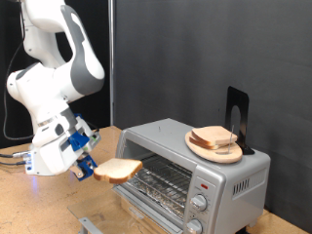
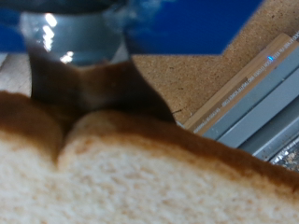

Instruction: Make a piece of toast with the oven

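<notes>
Fingers of the blue-and-white two-finger gripper [image 1: 86, 168] are closed on the flat pale slice of toast with tan-brown crust [image 1: 116, 172], which juts forward from them, held level just before the open mouth of the boxy silver-grey toaster oven [image 1: 220, 180]. More bread is seen on a round wooden plate [image 1: 203, 147] atop the oven, well beyond the fingers.

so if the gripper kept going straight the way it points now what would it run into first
Probably the table top or the oven's open door: the gripper points mostly downward, so the slice would likely reach one of those first, though depth is hard to judge.
</notes>
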Robot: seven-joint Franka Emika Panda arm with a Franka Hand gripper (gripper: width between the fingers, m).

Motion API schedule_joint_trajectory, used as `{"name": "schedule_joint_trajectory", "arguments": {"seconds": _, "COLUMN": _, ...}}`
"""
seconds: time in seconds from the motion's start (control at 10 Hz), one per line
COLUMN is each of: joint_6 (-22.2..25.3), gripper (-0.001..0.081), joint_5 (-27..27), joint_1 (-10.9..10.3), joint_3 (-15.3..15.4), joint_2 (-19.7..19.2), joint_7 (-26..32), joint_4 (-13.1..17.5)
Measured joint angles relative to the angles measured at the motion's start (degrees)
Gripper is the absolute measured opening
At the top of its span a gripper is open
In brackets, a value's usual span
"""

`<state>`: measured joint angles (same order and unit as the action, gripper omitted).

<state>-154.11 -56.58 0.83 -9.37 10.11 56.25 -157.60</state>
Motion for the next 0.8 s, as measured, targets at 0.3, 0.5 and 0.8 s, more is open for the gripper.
{"name": "schedule_joint_trajectory", "arguments": {"seconds": 0.3, "joint_6": 1.08, "gripper": 0.04, "joint_5": 1.01, "joint_1": 0.09, "joint_3": 0.01, "joint_2": -1.57, "joint_7": 0.73, "joint_4": 1.01}}
{"name": "schedule_joint_trajectory", "arguments": {"seconds": 0.5, "joint_6": 3.5, "gripper": 0.04, "joint_5": 6.24, "joint_1": 0.44, "joint_3": -0.01, "joint_2": -1.65, "joint_7": 0.38, "joint_4": 1.85}}
{"name": "schedule_joint_trajectory", "arguments": {"seconds": 0.8, "joint_6": 7.35, "gripper": 0.04, "joint_5": 18.78, "joint_1": 1.29, "joint_3": -0.05, "joint_2": -4.27, "joint_7": -0.22, "joint_4": 5.77}}
